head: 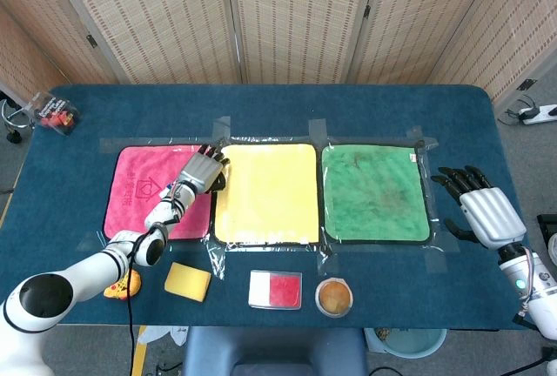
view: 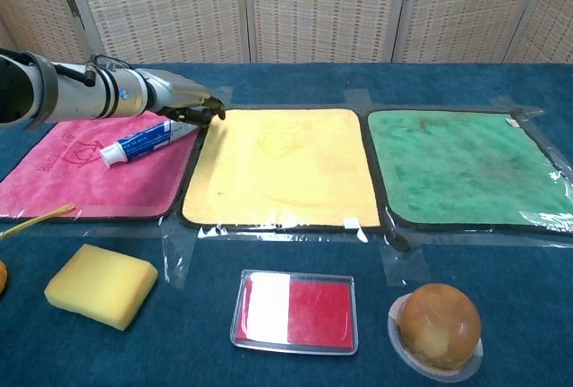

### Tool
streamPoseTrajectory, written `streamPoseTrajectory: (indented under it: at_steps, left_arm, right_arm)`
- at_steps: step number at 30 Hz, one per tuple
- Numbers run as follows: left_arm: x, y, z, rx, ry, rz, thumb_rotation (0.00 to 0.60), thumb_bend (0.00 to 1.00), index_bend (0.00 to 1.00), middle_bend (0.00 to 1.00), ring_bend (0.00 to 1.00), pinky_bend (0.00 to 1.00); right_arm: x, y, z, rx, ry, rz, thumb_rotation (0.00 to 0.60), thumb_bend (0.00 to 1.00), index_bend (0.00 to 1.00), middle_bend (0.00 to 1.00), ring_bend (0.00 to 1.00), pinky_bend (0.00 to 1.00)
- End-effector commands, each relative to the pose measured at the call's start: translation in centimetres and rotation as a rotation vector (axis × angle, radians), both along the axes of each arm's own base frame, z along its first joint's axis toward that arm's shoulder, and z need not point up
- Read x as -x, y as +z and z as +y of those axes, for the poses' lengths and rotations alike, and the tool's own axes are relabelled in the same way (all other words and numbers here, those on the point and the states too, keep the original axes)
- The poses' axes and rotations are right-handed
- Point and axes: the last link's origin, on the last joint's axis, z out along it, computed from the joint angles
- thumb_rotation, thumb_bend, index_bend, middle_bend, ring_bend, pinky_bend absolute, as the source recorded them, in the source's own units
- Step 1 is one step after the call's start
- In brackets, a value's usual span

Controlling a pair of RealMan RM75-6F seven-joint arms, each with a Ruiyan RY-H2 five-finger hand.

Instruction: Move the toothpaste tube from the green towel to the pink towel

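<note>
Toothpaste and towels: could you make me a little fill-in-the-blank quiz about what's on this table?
1. The toothpaste lies on the ____ towel.
2. The towel between the other two is ____.
3. The green towel has ____ lying on it.
4. The sponge near the front edge is ____.

Missing words: pink; yellow; nothing; yellow

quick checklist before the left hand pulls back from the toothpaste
1. Toothpaste tube lies on the pink towel: ok.
2. Tube wholly on pink, tail end clear of the yellow towel: cannot tell, the tail is hidden.
3. Left hand has let go of the tube: cannot tell, fingers cover its tail.
4. Green towel bare: ok.
5. Right hand off the towels, open: ok.
</note>
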Motion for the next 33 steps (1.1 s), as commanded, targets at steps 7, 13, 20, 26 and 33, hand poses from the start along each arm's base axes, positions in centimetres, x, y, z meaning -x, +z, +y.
streamPoseTrajectory:
  at_steps: [7, 13, 20, 26, 33]
  left_arm:
    - [0.1, -0.3, 0.8, -0.011, 0.009, 0.030, 0.000, 0.86, 0.17, 0.16, 0.05, 0.00]
    - [1.4, 0.4, 1.0, -0.025, 0.024, 0.067, 0.000, 0.86, 0.22, 0.20, 0.08, 0.00]
    - [3.3, 2.0, 0.7, -0.037, 0.046, 0.069, 0.000, 0.86, 0.26, 0.25, 0.12, 0.00]
    - [4.4, 3.1, 0.2, -0.036, 0.048, 0.082, 0.000, 0.86, 0.27, 0.26, 0.12, 0.00]
    - [3.9, 4.8, -0.2, -0.099, 0.061, -0.053, 0.000, 0.85, 0.21, 0.24, 0.11, 0.00]
  right_arm:
    - [0.3, 0.0, 0.0, 0.000, -0.012, 0.002, 0.600, 0.38, 0.14, 0.12, 0.11, 0.08]
    - [0.4, -0.1, -0.1, -0.001, -0.016, 0.002, 0.600, 0.38, 0.14, 0.12, 0.11, 0.08]
    - [0.5, -0.3, -0.1, -0.005, -0.018, -0.002, 0.600, 0.38, 0.14, 0.12, 0.12, 0.08]
    - [0.4, -0.2, 0.0, 0.000, -0.013, -0.005, 0.600, 0.38, 0.14, 0.12, 0.12, 0.08]
    - [0.2, 0.4, 0.2, 0.015, -0.011, 0.001, 0.600, 0.38, 0.14, 0.12, 0.12, 0.08]
